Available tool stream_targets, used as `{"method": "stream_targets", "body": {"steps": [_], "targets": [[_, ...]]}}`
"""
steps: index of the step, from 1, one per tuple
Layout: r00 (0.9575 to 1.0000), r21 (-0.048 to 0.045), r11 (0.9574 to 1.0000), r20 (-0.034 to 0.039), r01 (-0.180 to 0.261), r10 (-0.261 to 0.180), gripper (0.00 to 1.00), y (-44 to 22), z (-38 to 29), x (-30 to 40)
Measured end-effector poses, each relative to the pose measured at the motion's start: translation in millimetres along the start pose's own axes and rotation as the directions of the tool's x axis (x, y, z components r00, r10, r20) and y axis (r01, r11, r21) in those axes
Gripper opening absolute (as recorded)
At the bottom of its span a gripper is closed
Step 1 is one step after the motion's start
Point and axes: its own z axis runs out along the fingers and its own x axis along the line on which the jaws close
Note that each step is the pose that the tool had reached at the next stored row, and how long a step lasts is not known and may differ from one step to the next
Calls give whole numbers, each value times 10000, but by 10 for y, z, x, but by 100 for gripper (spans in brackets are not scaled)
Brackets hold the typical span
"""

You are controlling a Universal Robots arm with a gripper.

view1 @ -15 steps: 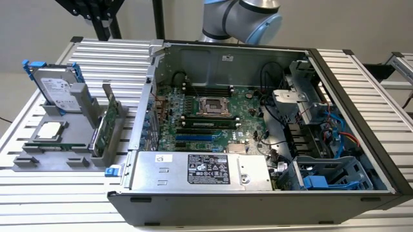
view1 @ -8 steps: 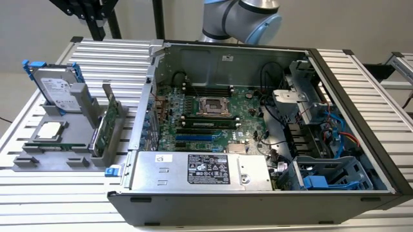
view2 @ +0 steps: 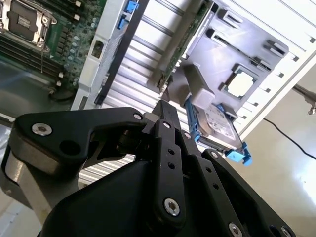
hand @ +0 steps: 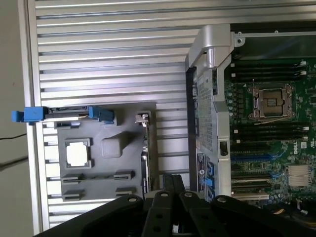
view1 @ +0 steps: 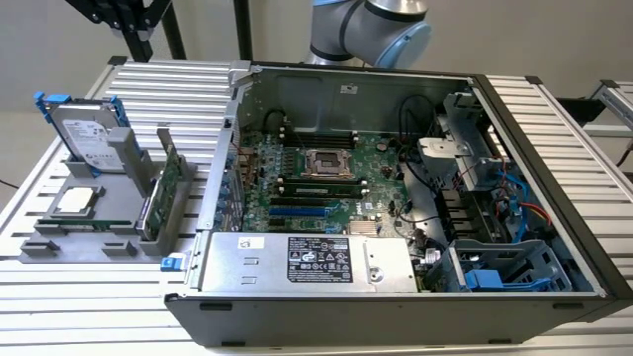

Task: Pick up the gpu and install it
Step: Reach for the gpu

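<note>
Green board on edge: your gpu [view1: 163, 194] stands upright in a slot of the grey tray [view1: 59, 248]. The tray rests on the slatted table [view1: 89, 285], at the exterior view's left of the open case [view1: 396, 315]. The gpu sits on the side of the tray nearest the case, close to the case wall and outside it. On the same tray you have the hard drive [view1: 84, 137] with blue rails, propped up at the far end, and a square chip [view1: 77, 200] lying flat in front of it. In the first wrist view you see the gpu [hand: 145, 158] edge-on as a thin line, with its silver bracket at the end nearer the drive.

Your gripper [hand: 173, 180] is pressed together and holds nothing. The second wrist view shows the gripper [view2: 163, 106] the same way, black tips meeting. It hangs above the table, apart from the gpu. In the first wrist view the tips lie over the strip between the tray and the case wall, by the gpu's end away from the drive.

The arm [view1: 371, 26] rises behind the case. Inside the case, the motherboard [view1: 327, 178] lies face up, and the silver power supply [view1: 307, 259] runs along the near wall.
</note>
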Motion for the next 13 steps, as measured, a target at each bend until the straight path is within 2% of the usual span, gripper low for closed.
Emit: {"method": "stream_targets", "body": {"steps": [13], "targets": [[10000,0,10000,0,0,0,0,-9,-3,132]]}}
